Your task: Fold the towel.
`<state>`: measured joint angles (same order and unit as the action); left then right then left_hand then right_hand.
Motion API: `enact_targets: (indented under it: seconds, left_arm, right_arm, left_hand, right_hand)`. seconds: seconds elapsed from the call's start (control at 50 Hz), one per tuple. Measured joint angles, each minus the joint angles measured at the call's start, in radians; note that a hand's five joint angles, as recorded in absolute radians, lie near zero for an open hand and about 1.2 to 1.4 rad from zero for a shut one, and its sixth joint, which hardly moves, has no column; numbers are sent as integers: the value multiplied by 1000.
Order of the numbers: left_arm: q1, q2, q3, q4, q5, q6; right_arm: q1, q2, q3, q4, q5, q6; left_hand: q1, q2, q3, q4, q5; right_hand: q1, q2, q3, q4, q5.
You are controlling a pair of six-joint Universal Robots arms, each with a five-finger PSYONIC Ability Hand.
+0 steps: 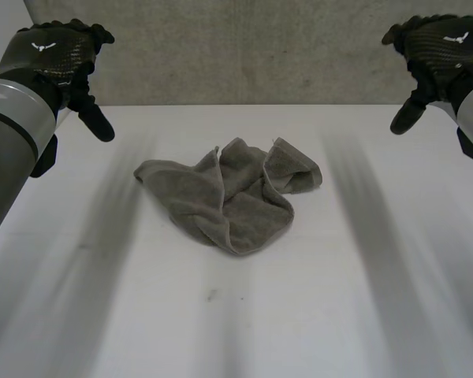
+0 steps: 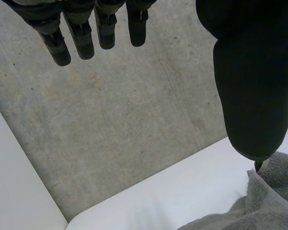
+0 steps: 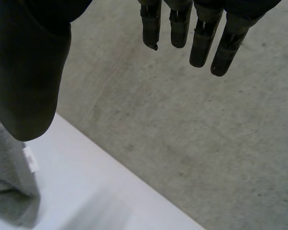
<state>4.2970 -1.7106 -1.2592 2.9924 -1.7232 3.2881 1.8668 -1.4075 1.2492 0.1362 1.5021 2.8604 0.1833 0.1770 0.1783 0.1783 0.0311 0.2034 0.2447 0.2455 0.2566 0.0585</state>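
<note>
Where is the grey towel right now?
In the head view the crumpled grey towel lies centred on the white table, between and apart from the left robot hand and right robot hand.

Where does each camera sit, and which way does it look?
Head view: between and behind the arms, looking down at the white table and crumpled grey towel; left hand and right hand hover at the sides.
Left wrist view: on the left wrist, looking along the palm past the table's edge to grey concrete; its straight fingers and thumb show.
Right wrist view: mirrored on the right wrist; that hand's fingers and thumb show.
Shared: all three see towel and table.
</note>
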Motion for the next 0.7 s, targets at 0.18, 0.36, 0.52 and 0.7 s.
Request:
enact_targets:
  seconds: [0.18,0.36,0.52,0.7]
  left_arm:
    - [25,-91,20,36,96,2]
    - [44,-341,154,152,318,16]
    - [43,-588,307,246,391,63]
    - [39,-826,432,260,419,179]
  right_arm:
    - [8,125,-65,112,-140,-21]
    - [70,387,-266,151,-287,-169]
    - [147,598,-448,79,-289,-324]
    - [204,781,-539,-84,-244,-457]
  left_hand:
    - [0,0,0,0,0]
    - [3,8,5,5,0]
    - [66,73,71,71,47]
    - [113,120,117,116,91]
  right_hand:
    - [0,0,0,0,0]
    - [0,0,0,0,0]
    - [0,0,0,0,0]
    - [0,0,0,0,0]
